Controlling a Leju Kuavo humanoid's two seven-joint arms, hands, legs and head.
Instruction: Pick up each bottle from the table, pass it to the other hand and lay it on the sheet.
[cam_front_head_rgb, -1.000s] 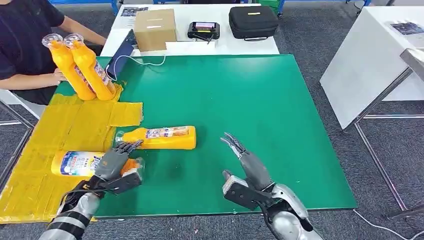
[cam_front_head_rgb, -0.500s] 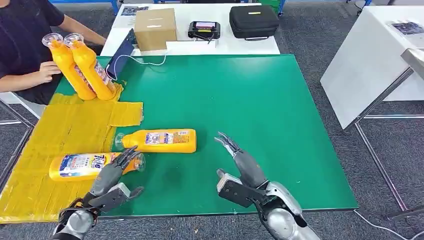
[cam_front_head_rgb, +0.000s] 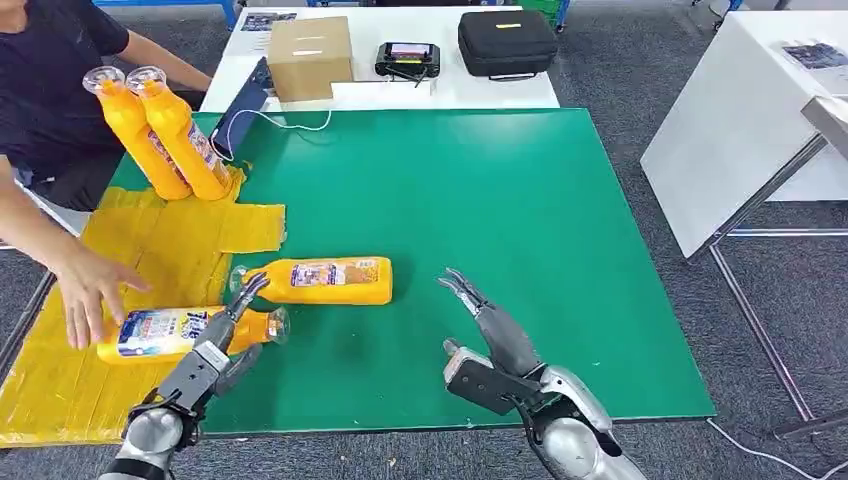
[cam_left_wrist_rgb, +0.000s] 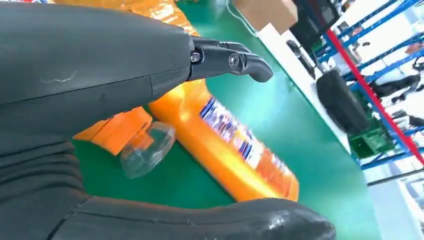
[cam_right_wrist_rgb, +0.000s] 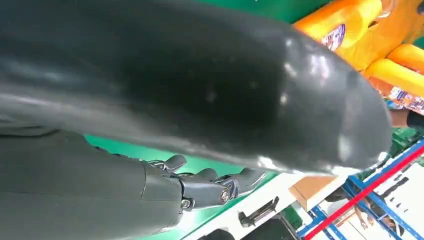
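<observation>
Person's hand (cam_front_head_rgb: 85, 290) now on sheet bottle (cam_front_head_rgb: 185, 331), left hand (cam_front_head_rgb: 215, 350) withdrawn, open

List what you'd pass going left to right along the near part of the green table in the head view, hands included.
Person's hand → bottle lying on the yellow sheet → left hand → bottle lying on the green table → right hand.

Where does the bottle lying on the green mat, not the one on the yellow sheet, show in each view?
Head view: bottle on the mat, centre-left, lying flat beyond the left hand.
Left wrist view: same bottle, mid-picture, between thumb and fingers.
Right wrist view: an orange bottle near one corner; cannot tell which.
Shared landmark: green mat.
</observation>
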